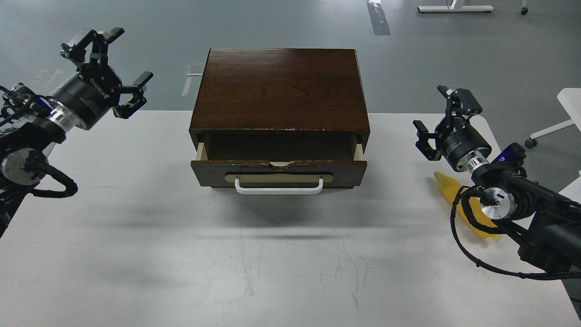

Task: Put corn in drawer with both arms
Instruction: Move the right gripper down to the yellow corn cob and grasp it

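One white table (136, 254) carries one dark wooden cabinet whose drawer (278, 175) stands partly open. Two arms — left hand (113, 63) and right hand (442, 120) — both hover with fingers spread, empty. One corn (447, 187) lies on the table under the right arm; likely light, stiff, smooth — best grasped mid-cob.

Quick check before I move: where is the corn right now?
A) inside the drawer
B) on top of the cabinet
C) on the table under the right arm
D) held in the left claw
C: the corn lies on the white table, partly hidden beneath the right arm; the drawer is slightly open with no corn visible, and both claws hold nothing.
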Available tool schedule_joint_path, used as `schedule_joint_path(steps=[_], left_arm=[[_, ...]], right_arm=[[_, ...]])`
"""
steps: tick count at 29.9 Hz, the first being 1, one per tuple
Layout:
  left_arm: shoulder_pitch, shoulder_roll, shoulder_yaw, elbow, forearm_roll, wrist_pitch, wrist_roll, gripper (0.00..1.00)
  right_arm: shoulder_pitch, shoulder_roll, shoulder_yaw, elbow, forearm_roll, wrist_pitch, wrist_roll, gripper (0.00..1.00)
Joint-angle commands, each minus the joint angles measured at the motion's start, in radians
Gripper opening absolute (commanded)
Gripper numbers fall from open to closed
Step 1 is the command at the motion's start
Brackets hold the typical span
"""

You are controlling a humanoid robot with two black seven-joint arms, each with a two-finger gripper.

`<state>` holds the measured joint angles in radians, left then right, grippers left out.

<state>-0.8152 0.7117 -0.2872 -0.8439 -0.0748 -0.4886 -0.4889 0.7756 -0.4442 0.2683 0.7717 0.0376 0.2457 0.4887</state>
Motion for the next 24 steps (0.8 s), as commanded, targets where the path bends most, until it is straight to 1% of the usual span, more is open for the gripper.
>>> schedule_joint_path(steps=[1,3,5,7,9,13,16,20,21,22,24], left_arm=[[0.037,-0.046,-0.044,0.023,0.004,0.000,0.000,0.98],[0.037,-0.047,-0.046,0.023,0.003,0.000,0.000,0.98],[0.037,-0.049,-0.047,0.023,0.004,0.000,0.000,0.98],[0.036,-0.047,-0.047,0.023,0.009,0.000,0.000,0.98],[0.037,-0.047,-0.046,0.023,0.010,0.000,0.000,0.98],[0.036,-0.041,-0.046,0.022,0.015,0.000,0.000,0.98],[0.034,-0.041,-0.046,0.022,0.015,0.000,0.000,0.98],[0.033,-0.046,-0.044,0.020,0.015,0.000,0.000,0.98],[0.033,-0.046,-0.044,0.019,0.015,0.000,0.000,0.98],[0.033,-0.046,-0.044,0.019,0.015,0.000,0.000,0.98],[0.033,-0.046,-0.041,0.017,0.015,0.000,0.000,0.98]], right_arm=[[0.059,-0.039,-0.119,0.011,-0.002,0.020,0.000,1.00],[0.091,-0.063,-0.161,0.029,-0.013,0.020,0.000,1.00],[0.161,-0.099,-0.237,0.055,-0.060,0.014,0.000,1.00],[0.264,-0.137,-0.372,0.064,-0.178,0.007,0.000,1.00],[0.316,-0.148,-0.452,0.064,-0.257,-0.003,0.000,1.00],[0.474,-0.195,-0.720,0.063,-0.561,-0.048,0.000,1.00],[0.534,-0.214,-0.828,0.052,-0.722,-0.055,0.000,1.00],[0.576,-0.244,-0.911,0.046,-0.936,-0.056,0.000,1.00],[0.580,-0.260,-0.922,0.047,-1.015,-0.056,0.000,1.00],[0.580,-0.260,-0.922,0.047,-1.016,-0.056,0.000,1.00],[0.580,-0.281,-0.925,0.061,-1.148,-0.056,0.000,1.00]])
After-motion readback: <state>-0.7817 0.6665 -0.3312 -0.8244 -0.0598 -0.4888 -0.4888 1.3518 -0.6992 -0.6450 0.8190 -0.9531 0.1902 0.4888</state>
